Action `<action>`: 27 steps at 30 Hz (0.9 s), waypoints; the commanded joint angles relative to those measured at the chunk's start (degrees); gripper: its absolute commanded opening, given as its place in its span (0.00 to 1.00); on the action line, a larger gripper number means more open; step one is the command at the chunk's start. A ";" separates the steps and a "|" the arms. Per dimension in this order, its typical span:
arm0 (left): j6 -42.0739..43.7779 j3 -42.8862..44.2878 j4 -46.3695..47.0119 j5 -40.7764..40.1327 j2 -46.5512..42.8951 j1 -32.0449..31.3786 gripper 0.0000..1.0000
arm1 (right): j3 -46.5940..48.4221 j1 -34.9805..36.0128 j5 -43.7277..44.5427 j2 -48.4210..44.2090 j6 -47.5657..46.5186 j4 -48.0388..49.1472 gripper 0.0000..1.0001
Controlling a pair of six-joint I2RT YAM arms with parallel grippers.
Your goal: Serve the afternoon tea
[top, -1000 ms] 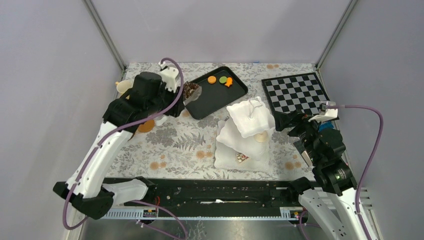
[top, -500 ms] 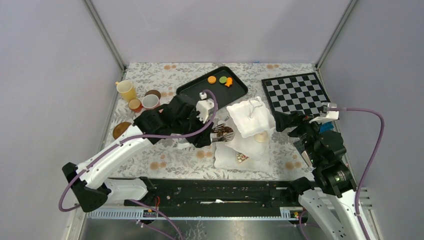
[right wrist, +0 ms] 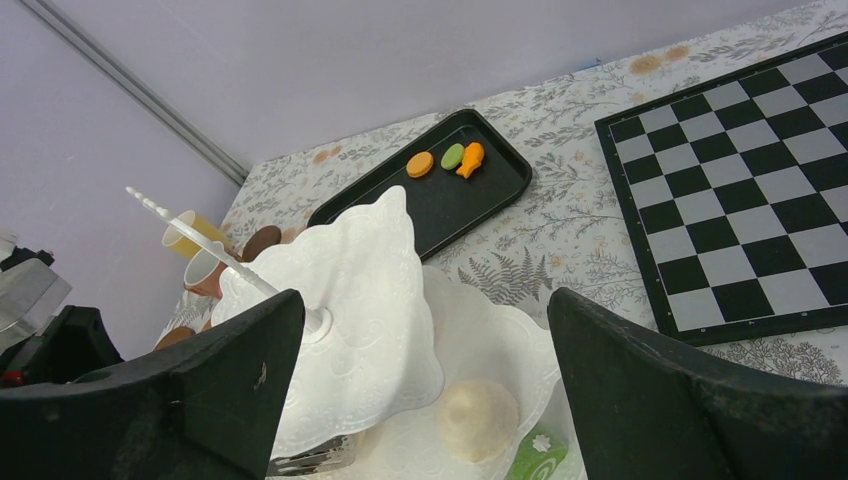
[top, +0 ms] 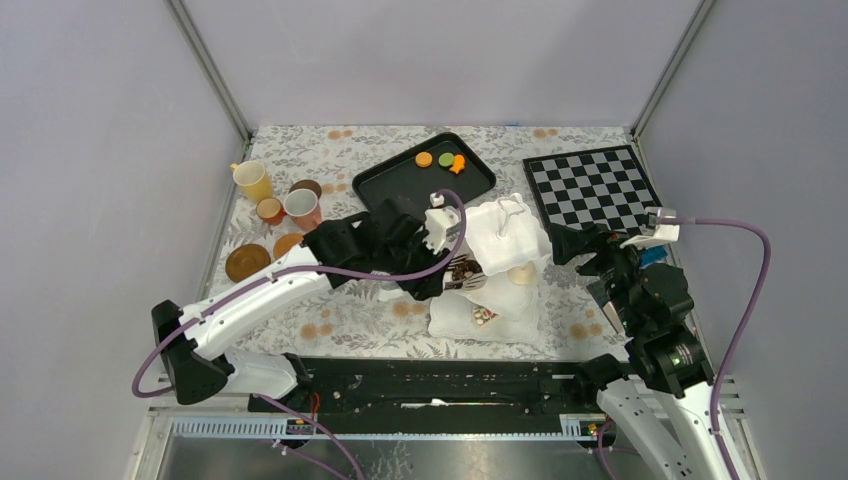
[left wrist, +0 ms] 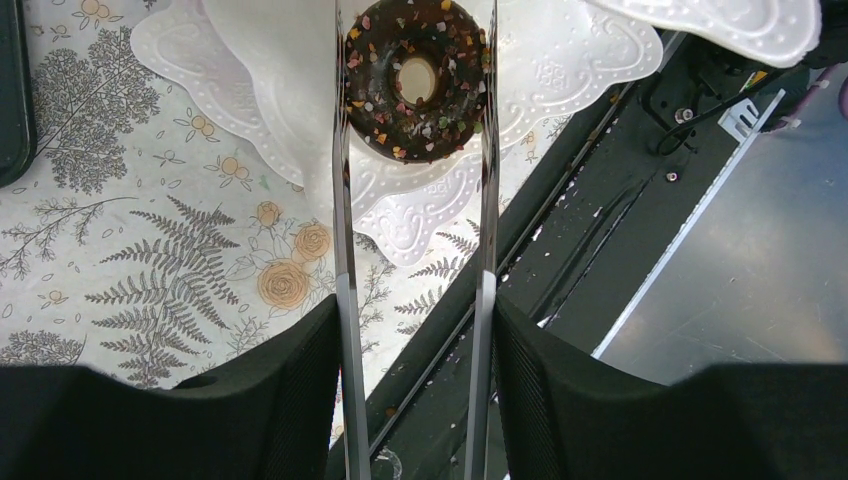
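Note:
My left gripper [top: 440, 275] is shut on the silver tongs [left wrist: 343, 200], which pinch a chocolate doughnut with sprinkles [left wrist: 418, 80]. The doughnut [top: 462, 270] hangs over the left side of the white three-tier stand [top: 500, 235], above a lower tier [left wrist: 560, 70]. My right gripper [top: 575, 243] is open and empty just right of the stand. In the right wrist view the top tier [right wrist: 350, 300] is bare, and a cream round cake [right wrist: 478, 418] and a green cake [right wrist: 535, 455] lie on the tiers below. The tongs' tip [right wrist: 310, 460] shows under the top tier.
A black tray [top: 400, 190] at the back holds an orange macaron [top: 424, 159], a green one [top: 446, 159] and an orange piece [top: 458, 164]. A yellow cup [top: 252, 181], further cups [top: 301, 207] and brown saucers [top: 245, 262] stand at the left. A chessboard [top: 590, 185] lies at the back right.
My left arm has swung from the tray's left end to the stand, carrying the doughnut in the tongs. The cups it hid now show. The right arm has barely moved.

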 commanded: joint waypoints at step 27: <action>4.07 0.56 2.19 -9.03 -9.99 -1.15 0.65 | 0.24 0.30 0.62 -0.92 0.04 0.99 0.98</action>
